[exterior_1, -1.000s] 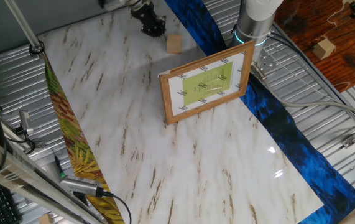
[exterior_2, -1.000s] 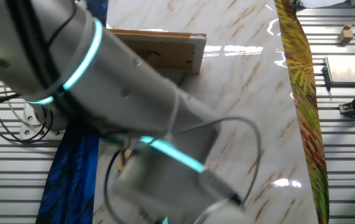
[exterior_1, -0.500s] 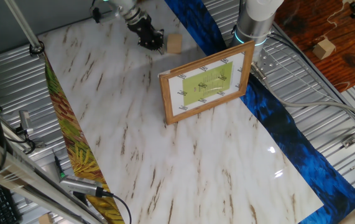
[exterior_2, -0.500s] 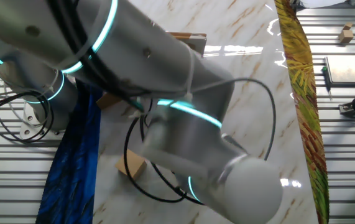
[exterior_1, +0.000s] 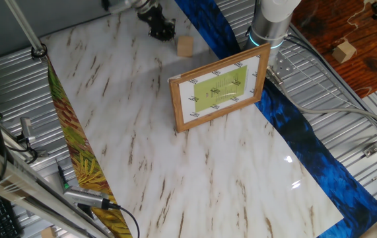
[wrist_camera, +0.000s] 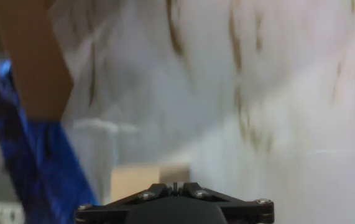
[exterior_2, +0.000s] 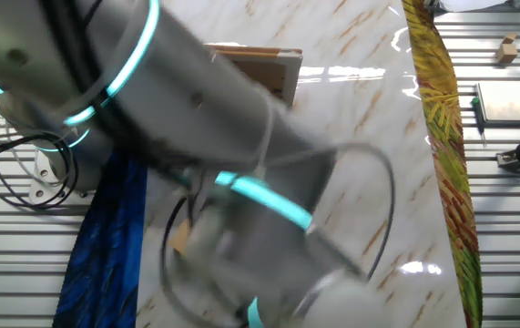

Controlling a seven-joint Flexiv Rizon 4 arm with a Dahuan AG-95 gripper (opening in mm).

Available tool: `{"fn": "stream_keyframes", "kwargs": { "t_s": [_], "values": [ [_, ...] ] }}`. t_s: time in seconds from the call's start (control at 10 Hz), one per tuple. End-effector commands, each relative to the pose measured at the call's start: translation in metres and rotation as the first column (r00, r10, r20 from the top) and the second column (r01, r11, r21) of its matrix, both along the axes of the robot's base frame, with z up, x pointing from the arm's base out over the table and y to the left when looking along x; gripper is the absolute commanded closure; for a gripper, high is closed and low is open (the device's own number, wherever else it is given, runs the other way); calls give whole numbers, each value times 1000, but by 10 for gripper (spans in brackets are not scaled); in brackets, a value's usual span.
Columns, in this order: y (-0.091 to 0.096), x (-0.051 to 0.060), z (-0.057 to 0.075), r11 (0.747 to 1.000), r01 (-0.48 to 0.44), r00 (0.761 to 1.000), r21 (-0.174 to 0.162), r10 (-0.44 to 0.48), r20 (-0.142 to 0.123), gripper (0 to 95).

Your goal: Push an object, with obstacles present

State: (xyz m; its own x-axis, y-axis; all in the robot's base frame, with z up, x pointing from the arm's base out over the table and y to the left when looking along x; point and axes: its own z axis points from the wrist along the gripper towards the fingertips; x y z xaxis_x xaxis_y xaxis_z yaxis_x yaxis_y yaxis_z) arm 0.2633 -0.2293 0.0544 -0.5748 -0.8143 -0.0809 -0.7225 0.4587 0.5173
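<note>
The block (exterior_1: 185,45) sits upper centre, just right of the gripper (exterior_1: 164,30) (finger spread: cannot tell). Probably light, stiff wood, sliding easily; push squarely on a flat side, avoiding the frame (exterior_1: 218,90).

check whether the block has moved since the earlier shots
No. In one fixed view the block lies at the same spot as before, just above the frame's top left corner, with the same gap.
</note>
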Motion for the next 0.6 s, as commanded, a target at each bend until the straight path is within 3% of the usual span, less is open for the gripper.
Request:
{"fn": "stream_keyframes", "kwargs": {
  "t_s": [0.1, 0.3, 0.4, 0.5, 0.6],
  "values": [
    [-41, -40, 0, 1000, -3, 1000, 2, 3, -2, 950],
    [-77, -93, -6, 1000, 7, 1000, 0, -7, -5, 950],
    [-84, -108, -8, 1000, 12, 1000, -1, -12, -7, 950],
    [-85, -109, -9, 1000, 13, 1000, 1, -13, -7, 950],
    [-78, -96, -10, 1000, 16, 1000, 5, -16, -8, 950]
  ]
}}
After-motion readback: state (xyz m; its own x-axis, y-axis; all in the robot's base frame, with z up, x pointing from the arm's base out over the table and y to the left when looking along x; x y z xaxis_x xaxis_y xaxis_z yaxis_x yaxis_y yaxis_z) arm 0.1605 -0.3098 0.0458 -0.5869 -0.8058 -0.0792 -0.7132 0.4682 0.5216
